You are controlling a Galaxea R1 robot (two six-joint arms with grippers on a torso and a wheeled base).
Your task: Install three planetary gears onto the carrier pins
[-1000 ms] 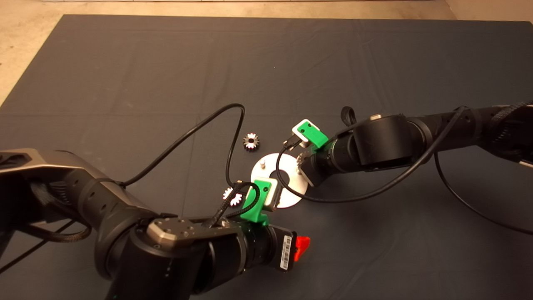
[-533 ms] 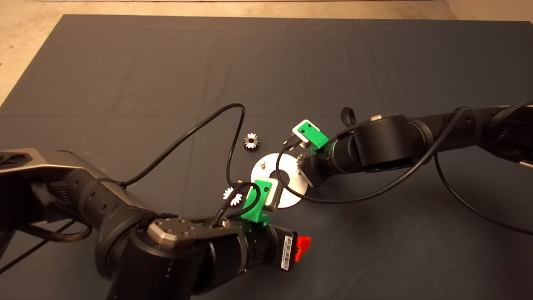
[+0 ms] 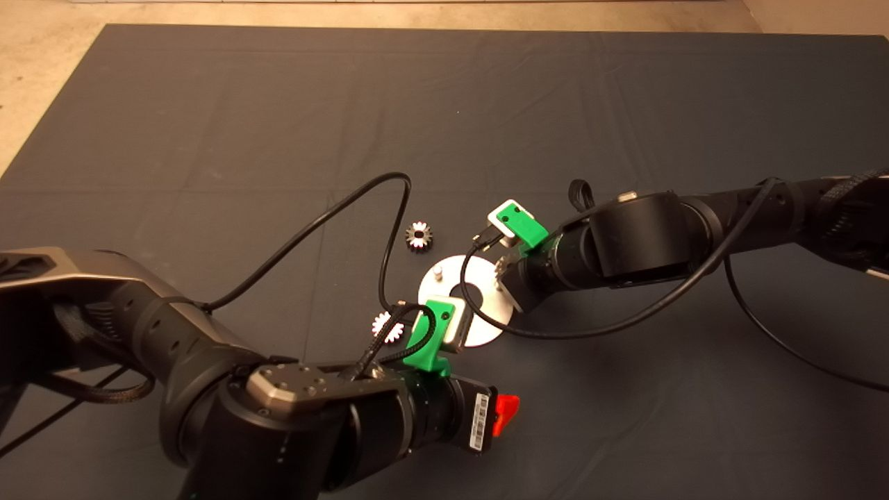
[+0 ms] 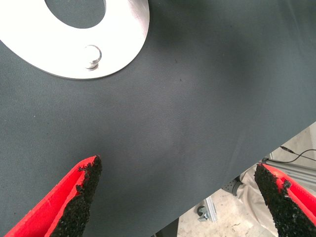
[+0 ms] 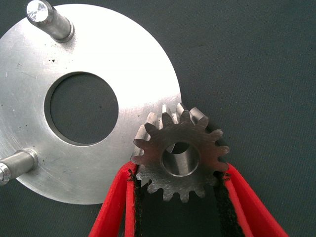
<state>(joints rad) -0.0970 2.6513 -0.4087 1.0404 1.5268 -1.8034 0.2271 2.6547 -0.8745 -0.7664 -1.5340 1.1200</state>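
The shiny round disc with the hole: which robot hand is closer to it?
Right. The right gripper holds a gear over the disc's rim, near a pin. The left gripper hangs open over bare mat beside the disc.

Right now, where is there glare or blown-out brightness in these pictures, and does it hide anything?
Head view: the flat round silver-white disc and the loose toothed gear beside it wash out nearly white. Left wrist view: the disc's face is blown out around one short stud. Right wrist view: evenly lit, teeth crisp on the gear held in the right pincer.
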